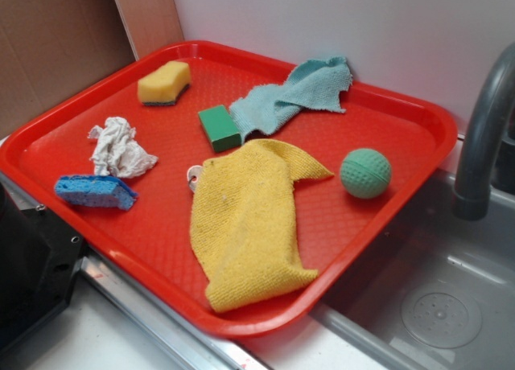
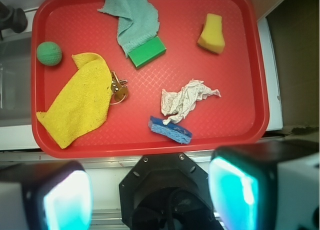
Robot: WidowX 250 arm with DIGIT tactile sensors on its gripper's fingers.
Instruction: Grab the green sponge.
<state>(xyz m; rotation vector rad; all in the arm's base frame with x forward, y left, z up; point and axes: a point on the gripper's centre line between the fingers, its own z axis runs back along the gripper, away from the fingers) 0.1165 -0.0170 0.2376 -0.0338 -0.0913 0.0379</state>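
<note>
The green sponge (image 1: 219, 127) is a small rectangular block lying flat near the middle of the red tray (image 1: 72, 133). One end of it touches the edge of a teal cloth (image 1: 294, 96). In the wrist view the green sponge (image 2: 147, 52) sits in the upper middle, far above my gripper (image 2: 150, 195). The gripper hovers high over the counter off the tray's near edge, open, its two cyan pads (image 2: 67, 200) wide apart with nothing between them. The exterior view shows no fingers.
On the tray lie a yellow cloth (image 1: 245, 221) over a set of keys (image 2: 119, 90), a green ball (image 1: 365, 173), a yellow sponge (image 1: 164, 83), a blue sponge (image 1: 95, 191) and crumpled white paper (image 1: 119, 149). A sink (image 1: 438, 306) and faucet (image 1: 481, 137) stand at the right. The robot base (image 1: 32, 265) is at the lower left.
</note>
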